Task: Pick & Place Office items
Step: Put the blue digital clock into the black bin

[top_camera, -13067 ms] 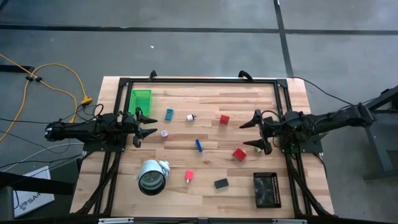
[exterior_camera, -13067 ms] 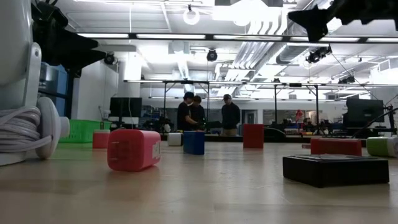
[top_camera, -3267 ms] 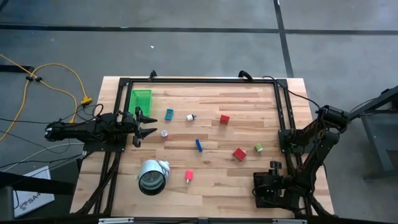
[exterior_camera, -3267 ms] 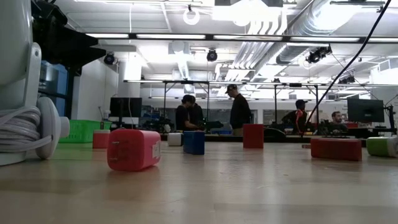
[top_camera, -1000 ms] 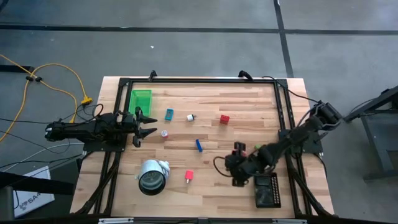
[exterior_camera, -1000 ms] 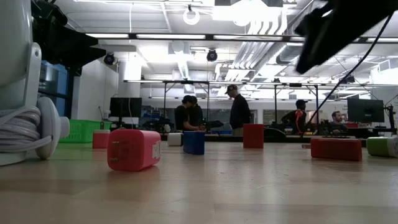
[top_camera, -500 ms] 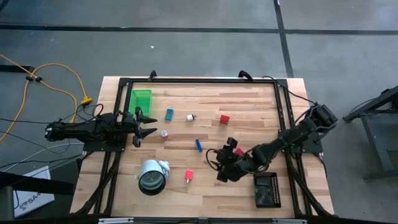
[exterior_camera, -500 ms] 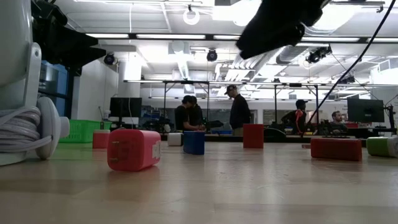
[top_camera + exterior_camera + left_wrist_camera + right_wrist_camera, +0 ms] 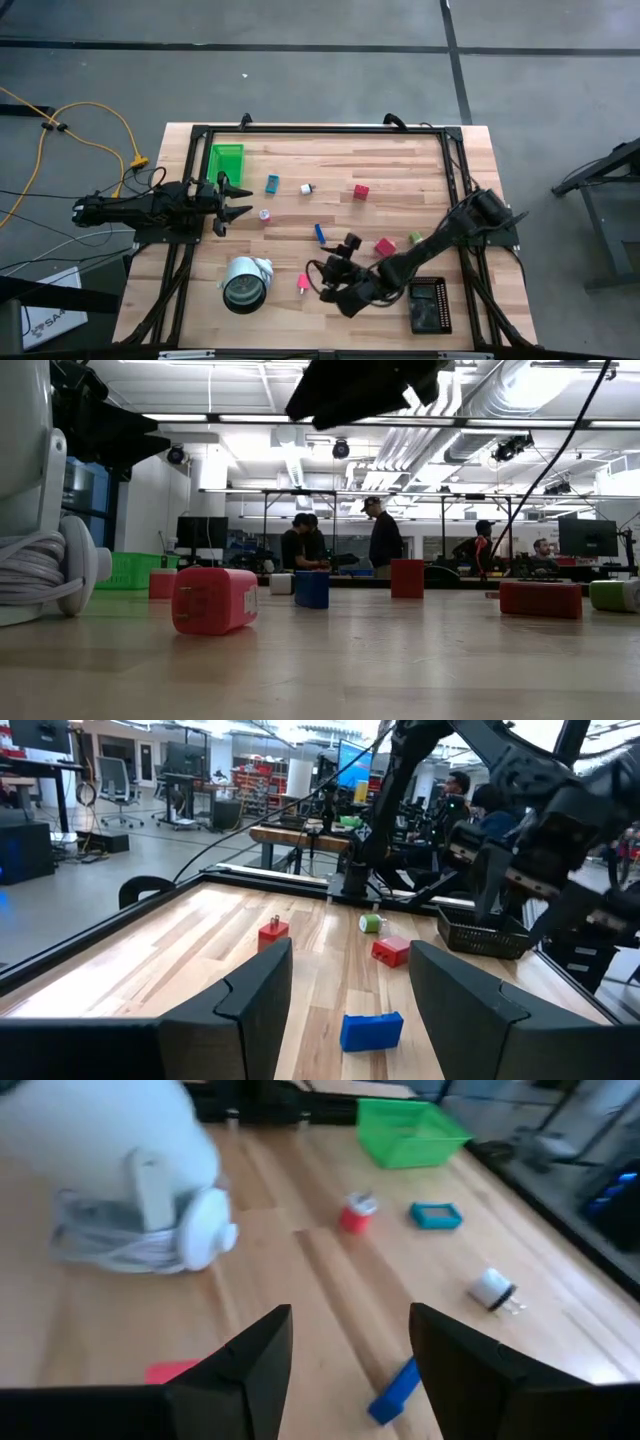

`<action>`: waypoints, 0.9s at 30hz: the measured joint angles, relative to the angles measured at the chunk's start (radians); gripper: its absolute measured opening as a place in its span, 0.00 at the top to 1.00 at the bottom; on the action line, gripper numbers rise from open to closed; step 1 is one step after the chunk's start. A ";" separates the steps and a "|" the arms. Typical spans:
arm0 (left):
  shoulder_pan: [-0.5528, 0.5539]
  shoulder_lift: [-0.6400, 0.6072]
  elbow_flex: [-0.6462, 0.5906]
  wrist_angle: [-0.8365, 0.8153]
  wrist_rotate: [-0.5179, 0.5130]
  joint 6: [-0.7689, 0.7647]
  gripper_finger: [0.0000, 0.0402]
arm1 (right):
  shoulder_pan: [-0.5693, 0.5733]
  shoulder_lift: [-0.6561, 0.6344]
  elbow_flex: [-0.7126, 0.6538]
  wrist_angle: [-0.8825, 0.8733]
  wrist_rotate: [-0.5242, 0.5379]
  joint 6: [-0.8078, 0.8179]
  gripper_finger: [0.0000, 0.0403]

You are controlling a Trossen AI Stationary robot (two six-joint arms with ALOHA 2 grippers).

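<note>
Right gripper (image 9: 322,282), jaws apart and empty, has swept further left toward red block (image 9: 303,283); left gripper (image 9: 236,200) unmoved, jaws apart

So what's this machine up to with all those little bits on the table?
A two-armed robot is sorting small office items on a wooden table. The right gripper is stretched low across the table with fingers open and empty, close to a small red block. The left gripper waits open at the left side beside the green tray. A black tray sits near the front right corner. Other pieces lie scattered.
</note>
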 joint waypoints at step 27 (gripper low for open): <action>0.000 0.000 0.000 0.000 0.000 0.000 0.51 | -0.189 0.078 0.029 -0.173 -0.314 0.548 0.53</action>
